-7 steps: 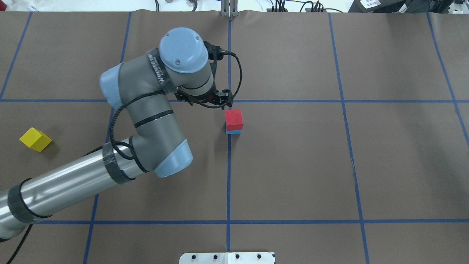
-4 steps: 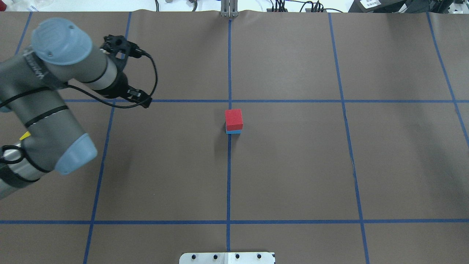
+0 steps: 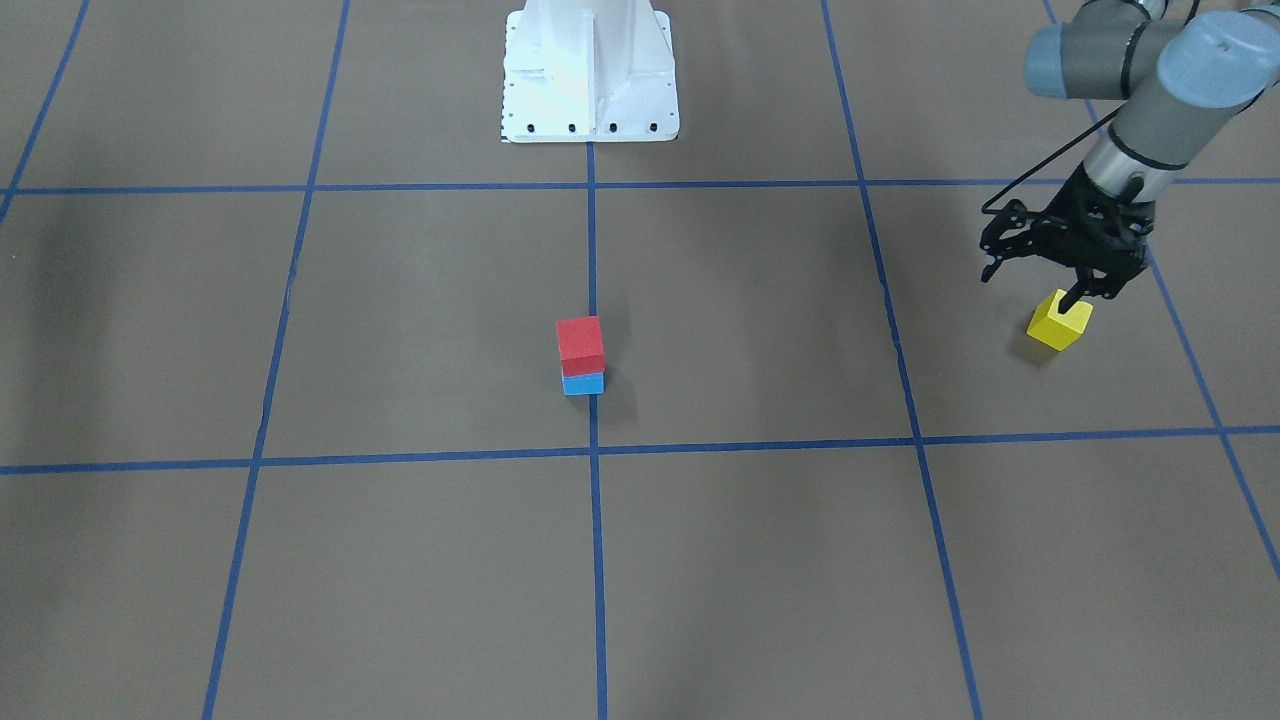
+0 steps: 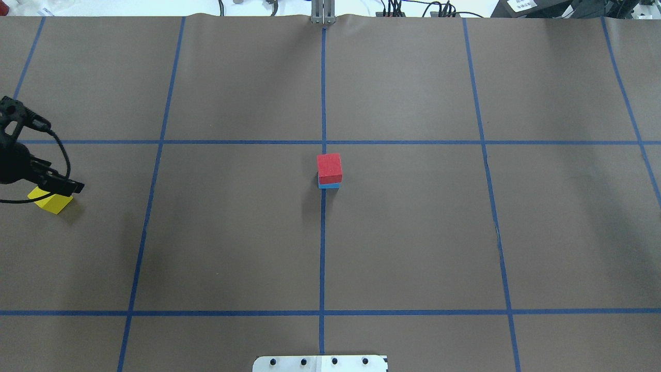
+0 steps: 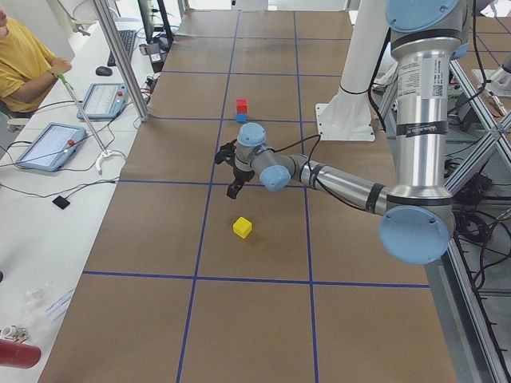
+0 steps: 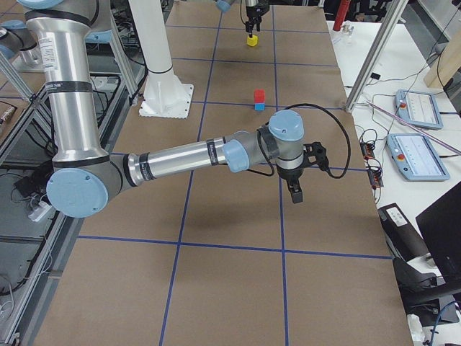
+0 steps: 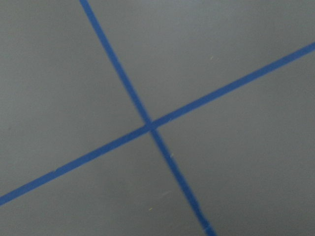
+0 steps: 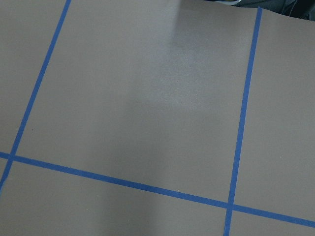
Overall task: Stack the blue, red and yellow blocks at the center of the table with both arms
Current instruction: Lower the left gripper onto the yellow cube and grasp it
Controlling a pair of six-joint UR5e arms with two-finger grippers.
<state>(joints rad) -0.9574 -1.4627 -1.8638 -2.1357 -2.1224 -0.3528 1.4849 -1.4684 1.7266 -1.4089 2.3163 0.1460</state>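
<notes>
A red block (image 4: 329, 166) sits on a blue block (image 4: 329, 185) at the table's centre; the stack also shows in the front view (image 3: 580, 345). A yellow block (image 4: 50, 203) lies alone at the far left of the overhead view, at the right in the front view (image 3: 1060, 322). My left gripper (image 3: 1030, 286) hangs open and empty well above the table, still short of the yellow block. My right gripper (image 6: 294, 189) shows only in the exterior right view, above bare table to the stack's right; I cannot tell if it is open or shut.
The white robot base plate (image 3: 590, 70) stands at the table's robot side. Blue tape lines (image 4: 323, 232) grid the brown table cover. A bench with tablets (image 5: 48, 144) and a seated person (image 5: 20, 64) lies along the far side.
My left arm has swung from beside the red-on-blue stack out to the far left and now nears the yellow block. The stack has not moved.
</notes>
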